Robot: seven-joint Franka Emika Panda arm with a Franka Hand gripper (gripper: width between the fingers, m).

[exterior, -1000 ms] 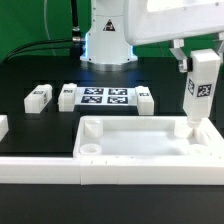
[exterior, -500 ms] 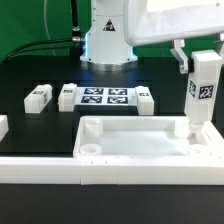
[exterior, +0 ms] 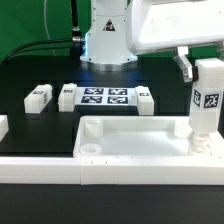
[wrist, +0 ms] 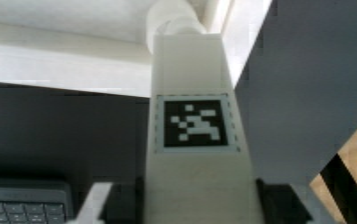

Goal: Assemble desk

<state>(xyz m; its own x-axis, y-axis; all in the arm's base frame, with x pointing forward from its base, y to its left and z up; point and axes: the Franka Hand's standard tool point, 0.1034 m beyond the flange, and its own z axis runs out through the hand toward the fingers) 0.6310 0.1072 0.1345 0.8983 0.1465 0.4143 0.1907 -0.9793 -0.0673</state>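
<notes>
Exterior view, nearest first: a long white rail (exterior: pixel 40 168) runs along the front edge. The tabletop (exterior: pixel 130 122) lies flat just behind it, rim up, its long axis across the picture. A round socket (exterior: pixel 90 150) sits open at its near corner on the exterior view's left. At its near corner on the exterior view's right a leg (exterior: pixel 206 100) stands upright, long axis vertical, tagged face toward the camera, lower end inside the rim; whether it is seated cannot be told. The gripper (exterior: pixel 198 66) is clamped on its upper part. Beyond, the black table (exterior: pixel 45 125) leaves open room around loose legs (exterior: pixel 38 96) lying flat beside the marker board (exterior: pixel 104 97). Only the wrist view shows fingers (wrist: pixel 100 205) pressed against both sides of the leg.
</notes>
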